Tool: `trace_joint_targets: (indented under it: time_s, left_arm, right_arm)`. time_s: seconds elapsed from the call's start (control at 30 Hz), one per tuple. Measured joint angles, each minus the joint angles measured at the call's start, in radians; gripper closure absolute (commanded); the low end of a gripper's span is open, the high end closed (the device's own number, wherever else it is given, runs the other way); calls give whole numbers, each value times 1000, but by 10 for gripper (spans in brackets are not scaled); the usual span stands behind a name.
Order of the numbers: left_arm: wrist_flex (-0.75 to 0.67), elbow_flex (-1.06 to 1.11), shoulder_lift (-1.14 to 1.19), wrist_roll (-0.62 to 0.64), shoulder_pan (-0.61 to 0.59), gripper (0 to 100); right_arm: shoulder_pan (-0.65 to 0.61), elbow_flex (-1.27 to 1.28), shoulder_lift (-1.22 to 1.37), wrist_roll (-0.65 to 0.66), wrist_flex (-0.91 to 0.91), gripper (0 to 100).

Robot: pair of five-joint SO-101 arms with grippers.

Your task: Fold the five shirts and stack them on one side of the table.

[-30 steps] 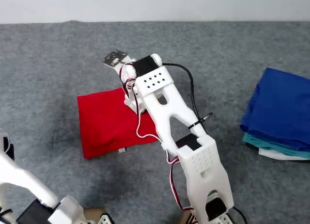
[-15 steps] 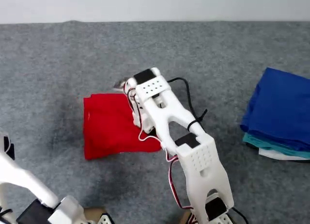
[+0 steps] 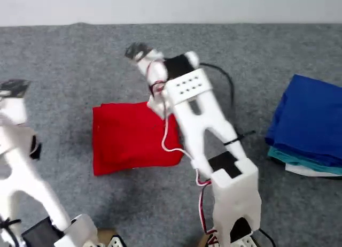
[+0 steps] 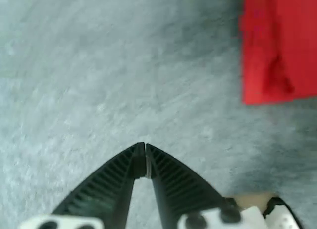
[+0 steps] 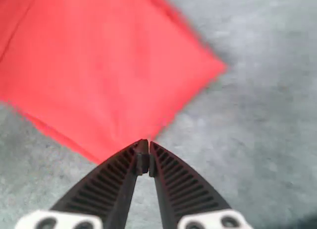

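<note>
The grey counter (image 3: 64, 65) carries a stack of folded shirts (image 3: 307, 124), blue on top, at the high view's right edge. A folded red shirt (image 3: 128, 137) lies flat mid-counter. The right hand (image 5: 143, 162), clenched and empty, hangs at its edge. The left hand (image 4: 145, 159), also clenched and empty, is over bare counter nearby.

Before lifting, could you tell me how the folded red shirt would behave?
Soft cloth, the red shirt probably droops and unfolds if pinched at one edge. Lying flat on the fuzzy gray table cover, it likely drags and bunches rather than slides.
</note>
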Motion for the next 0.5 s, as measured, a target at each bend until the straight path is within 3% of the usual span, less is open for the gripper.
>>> trace_joint_targets:
  time_s: [0.13,0.3,0.5]
  left_arm:
    - [-14,0,0,49,195,988]
    - [-84,23,3,112,408,888]
    - [-110,43,150,121,516,848]
  right_arm:
    - [106,2,-95,0,0,987]
    - [250,54,-219,0,0,989]
    - [427,132,-359,0,0,989]
